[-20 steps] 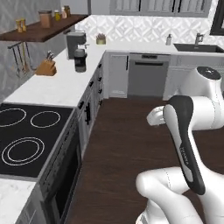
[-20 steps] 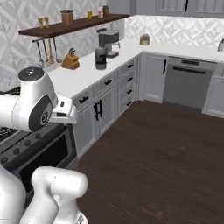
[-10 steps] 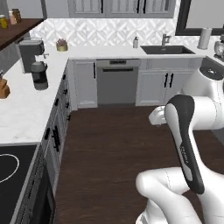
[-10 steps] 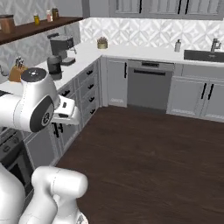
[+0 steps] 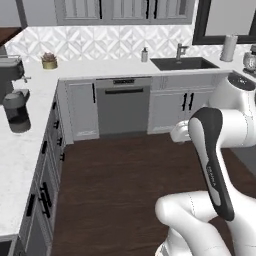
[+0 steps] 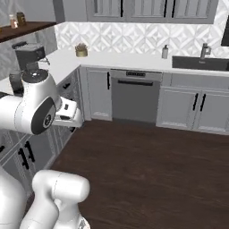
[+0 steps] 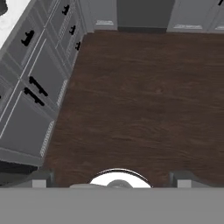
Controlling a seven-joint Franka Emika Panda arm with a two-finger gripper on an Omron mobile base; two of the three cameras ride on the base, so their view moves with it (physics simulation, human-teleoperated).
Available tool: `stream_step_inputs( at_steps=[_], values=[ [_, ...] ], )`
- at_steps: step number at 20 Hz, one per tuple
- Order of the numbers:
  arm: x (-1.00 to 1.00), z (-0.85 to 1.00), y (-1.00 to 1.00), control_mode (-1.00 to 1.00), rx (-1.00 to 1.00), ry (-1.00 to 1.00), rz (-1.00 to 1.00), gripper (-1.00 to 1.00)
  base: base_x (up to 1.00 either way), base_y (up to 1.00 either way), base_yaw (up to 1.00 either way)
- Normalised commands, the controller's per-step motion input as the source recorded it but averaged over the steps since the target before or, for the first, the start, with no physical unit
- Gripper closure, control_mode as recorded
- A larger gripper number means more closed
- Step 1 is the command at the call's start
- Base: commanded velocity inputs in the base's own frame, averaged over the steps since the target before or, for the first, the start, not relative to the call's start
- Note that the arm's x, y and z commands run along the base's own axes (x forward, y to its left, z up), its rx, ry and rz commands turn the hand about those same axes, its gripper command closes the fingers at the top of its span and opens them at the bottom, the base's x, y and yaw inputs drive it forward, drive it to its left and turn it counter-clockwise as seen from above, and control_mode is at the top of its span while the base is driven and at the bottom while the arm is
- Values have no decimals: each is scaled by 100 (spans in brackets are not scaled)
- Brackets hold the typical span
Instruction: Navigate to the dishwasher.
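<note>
dishwasher [image 5: 123, 106] stands ahead under the counter [image 5: 100, 69] across dark floor [image 7: 140, 100], my empty claw [image 7: 111, 175] spread wide.

White counter [image 5: 30, 145] runs down the left of the frame and along the back wall; on it a coffee machine [image 5: 15, 95] at left and a small potted plant [image 5: 49, 61] in the upper-left corner.
</note>
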Motion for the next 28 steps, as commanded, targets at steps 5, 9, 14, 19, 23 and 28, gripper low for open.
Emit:
stream_step_inputs(
  at_steps=[5, 9, 14, 19, 23, 28],
  values=[
    [0, 0, 0, 100, 0, 0, 0, -100, 100, 2, -16],
    [0, 0, 0, 100, 0, 0, 0, -100, 100, 6, -11],
    [0, 0, 0, 100, 0, 0, 0, -100, 100, 5, -10],
    [0, 0, 0, 100, 0, 0, 0, -100, 100, 4, -9],
    [0, 0, 0, 100, 0, 0, 0, -100, 100, 0, -6],
    [0, 0, 0, 100, 0, 0, 0, -100, 100, 0, -4]
  ],
)
